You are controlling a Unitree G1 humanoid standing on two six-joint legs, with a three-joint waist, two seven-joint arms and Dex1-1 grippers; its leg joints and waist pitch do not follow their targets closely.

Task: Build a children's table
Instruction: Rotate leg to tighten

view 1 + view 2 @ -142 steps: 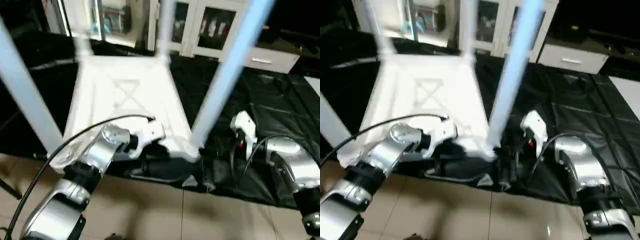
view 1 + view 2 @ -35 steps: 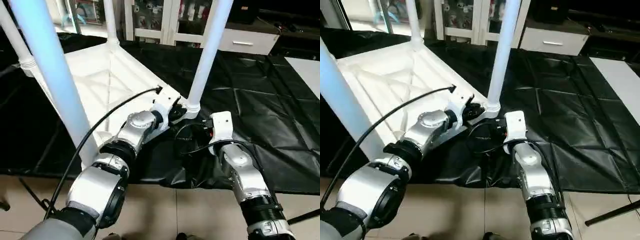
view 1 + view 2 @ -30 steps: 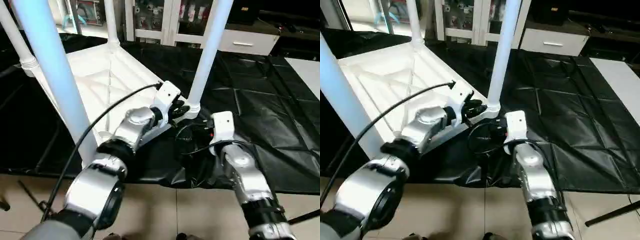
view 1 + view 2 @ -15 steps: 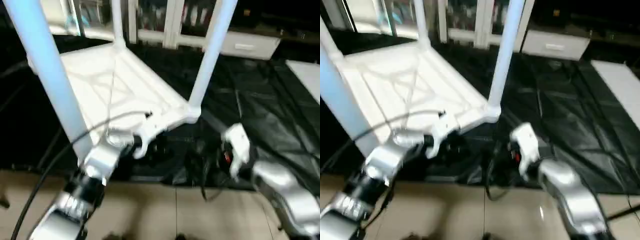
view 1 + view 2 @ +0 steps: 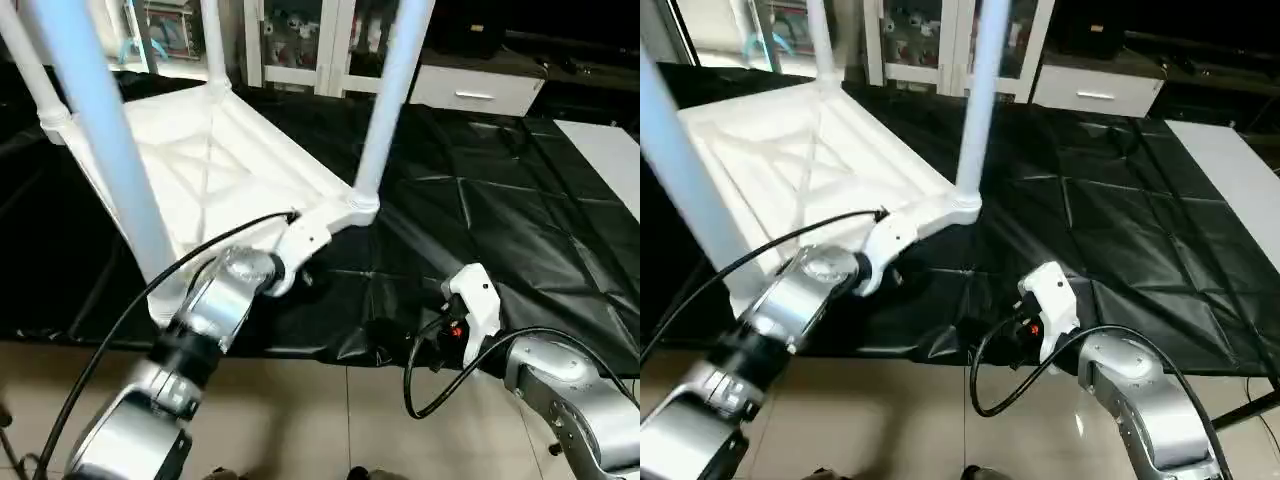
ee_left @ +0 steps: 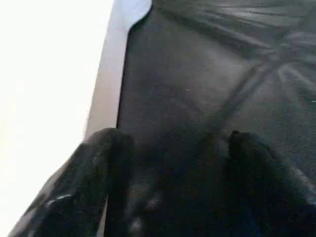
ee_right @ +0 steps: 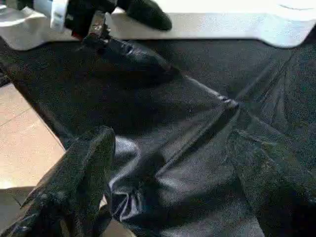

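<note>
The children's table (image 5: 230, 170) lies upside down on a black sheet, its X-ribbed underside facing up. White tube legs stand in its corner sockets: a near-left leg (image 5: 95, 150), a near-right leg (image 5: 385, 95), a far-left leg and a back leg (image 5: 215, 45). My left gripper (image 6: 173, 143) sits low beside the table's near edge, just short of the near-right corner socket (image 5: 360, 210). Its fingers (image 7: 145, 12) are apart with nothing between them. My right gripper (image 7: 173, 153) hovers open over the sheet near the front edge, apart from the table.
The black sheet (image 5: 500, 220) covers the surface and hangs crumpled over its front edge (image 5: 380, 345). Tan floor tiles (image 5: 330, 420) lie below. White cabinets (image 5: 300, 40) and a low white drawer unit (image 5: 475, 90) stand behind. A black cable (image 5: 130, 310) loops from my left wrist.
My left gripper has opened and drawn back from the near-right corner socket. My right arm has pulled back toward the front edge. The camera has shifted too.
</note>
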